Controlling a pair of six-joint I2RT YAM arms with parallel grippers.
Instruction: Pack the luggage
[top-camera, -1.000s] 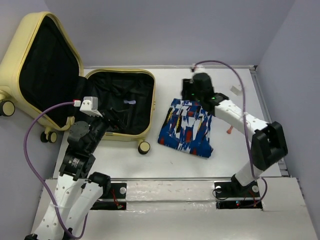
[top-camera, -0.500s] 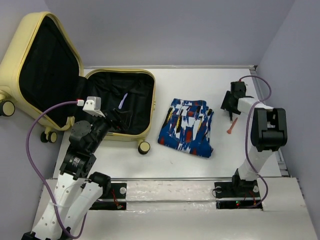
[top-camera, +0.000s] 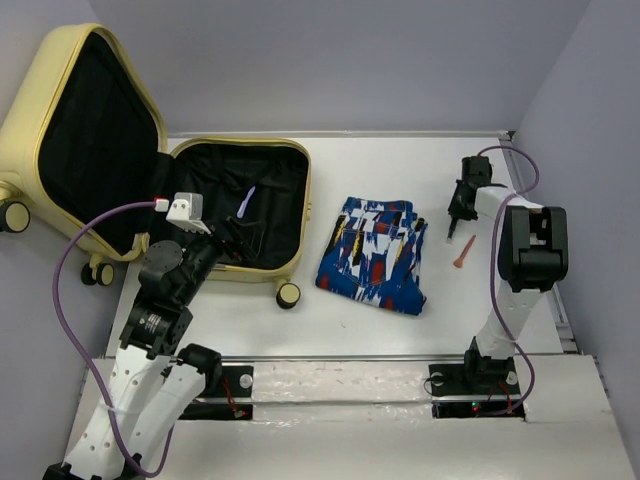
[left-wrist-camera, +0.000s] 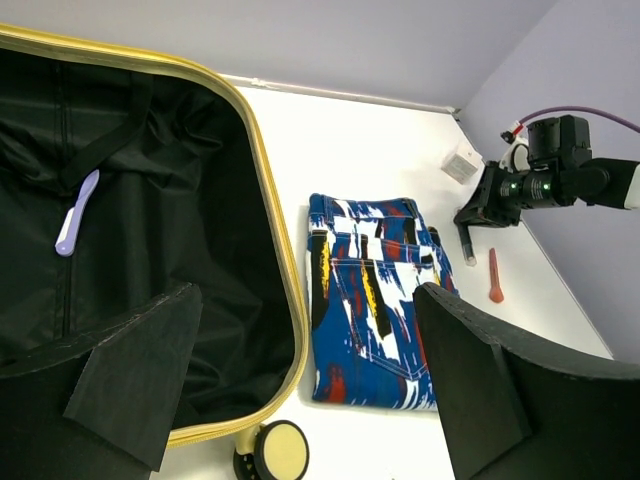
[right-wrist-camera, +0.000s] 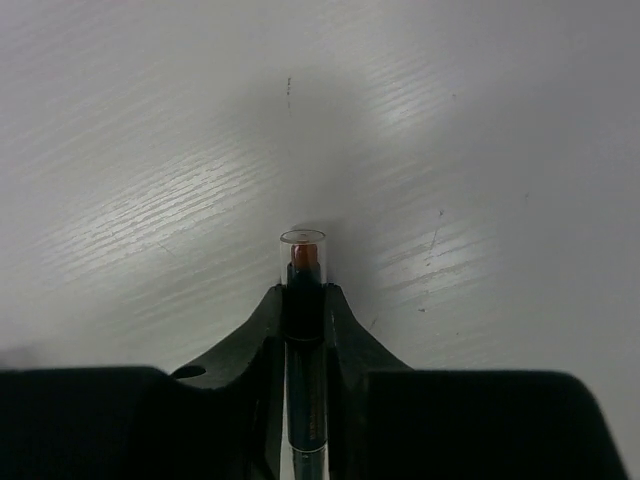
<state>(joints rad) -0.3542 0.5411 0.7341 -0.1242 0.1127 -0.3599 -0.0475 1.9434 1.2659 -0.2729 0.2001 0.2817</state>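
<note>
At the table's left the large pale-yellow hard-shell luggage (top-camera: 22, 120) lies open under the wide-spread left gripper (top-camera: 226, 240), while the right gripper (top-camera: 455, 222) has left the folded blue-white-red patterned bundle (top-camera: 375, 255) and now pinches a slim clear-capped tube (right-wrist-camera: 302, 262), likely to be packed next.

arms (top-camera: 120, 392): white shells, black joints | cables (top-camera: 56, 272): purple | left wrist box (top-camera: 183, 208): white | tool fingers (left-wrist-camera: 135, 375): black wedges

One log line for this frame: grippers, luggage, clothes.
left gripper open over open luggage | right gripper shut on clear-capped stick | folded shorts on table, unpacked
</note>
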